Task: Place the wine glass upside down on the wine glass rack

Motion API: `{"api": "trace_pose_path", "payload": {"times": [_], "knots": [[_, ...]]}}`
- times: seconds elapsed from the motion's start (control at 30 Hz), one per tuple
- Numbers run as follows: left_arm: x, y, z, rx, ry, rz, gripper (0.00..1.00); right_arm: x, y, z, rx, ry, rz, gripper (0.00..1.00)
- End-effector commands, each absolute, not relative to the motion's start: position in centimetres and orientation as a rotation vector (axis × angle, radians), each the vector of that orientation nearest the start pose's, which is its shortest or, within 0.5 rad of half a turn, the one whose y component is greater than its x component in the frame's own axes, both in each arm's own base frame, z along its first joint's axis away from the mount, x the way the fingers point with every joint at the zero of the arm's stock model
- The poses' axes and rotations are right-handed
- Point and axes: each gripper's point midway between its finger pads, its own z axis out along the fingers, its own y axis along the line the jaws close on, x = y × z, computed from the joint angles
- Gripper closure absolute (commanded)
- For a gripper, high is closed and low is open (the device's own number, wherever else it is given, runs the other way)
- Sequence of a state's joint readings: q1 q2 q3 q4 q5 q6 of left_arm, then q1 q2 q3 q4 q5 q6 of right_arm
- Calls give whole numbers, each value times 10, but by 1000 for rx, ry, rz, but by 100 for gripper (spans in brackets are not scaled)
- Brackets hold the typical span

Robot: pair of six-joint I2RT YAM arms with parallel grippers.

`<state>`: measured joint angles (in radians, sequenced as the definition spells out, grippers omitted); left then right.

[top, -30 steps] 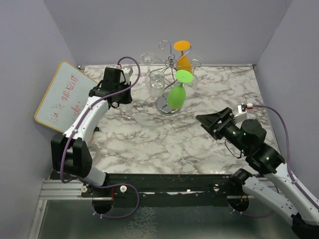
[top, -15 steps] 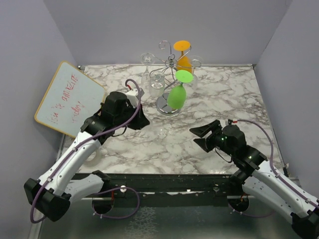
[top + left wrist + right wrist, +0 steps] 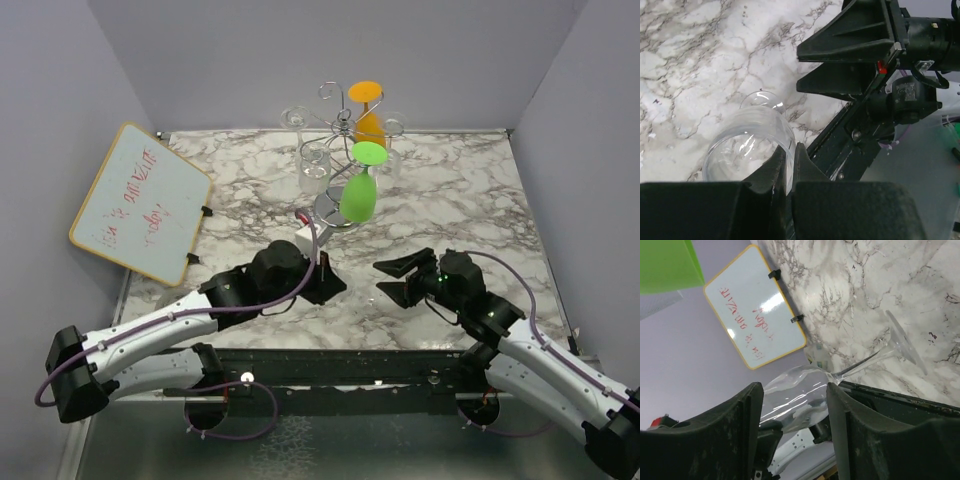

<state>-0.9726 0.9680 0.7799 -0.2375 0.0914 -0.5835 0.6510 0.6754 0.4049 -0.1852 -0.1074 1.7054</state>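
The left arm has swung from beside the rack (image 3: 328, 210) down to the table's (image 3: 450, 190) near edge. Its pincer (image 3: 787, 155) is clamped on the rim of the glass (image 3: 747, 145), which lies tilted on its side in the air, well apart from the rack. The right pincer (image 3: 380, 280) has slid left to face it, its fingers apart but narrower than before. A green glass (image 3: 358, 195) and an orange glass (image 3: 368, 125) hang on the rack. The table is grey-veined marble, with lilac walls (image 3: 250, 60) around it and a whiteboard (image 3: 140, 205) leaning at the left.
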Motion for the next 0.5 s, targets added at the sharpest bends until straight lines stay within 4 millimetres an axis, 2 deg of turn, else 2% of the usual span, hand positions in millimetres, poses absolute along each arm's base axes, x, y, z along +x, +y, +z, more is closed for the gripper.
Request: {"api": "trace_pose_path", "payload": {"times": [0.0, 0.2, 0.33, 0.47], "knots": [[178, -323, 251, 369, 1853, -982, 100, 189, 219, 167, 1243, 2133, 1442, 43], [157, -356, 262, 433, 1715, -933, 100, 186, 200, 151, 1382, 2109, 1335, 48], [149, -367, 267, 445, 1671, -902, 100, 191, 186, 149, 1434, 2049, 1262, 51], [140, -373, 273, 458, 1629, -912, 100, 197, 179, 152, 1454, 1974, 1265, 52]]}}
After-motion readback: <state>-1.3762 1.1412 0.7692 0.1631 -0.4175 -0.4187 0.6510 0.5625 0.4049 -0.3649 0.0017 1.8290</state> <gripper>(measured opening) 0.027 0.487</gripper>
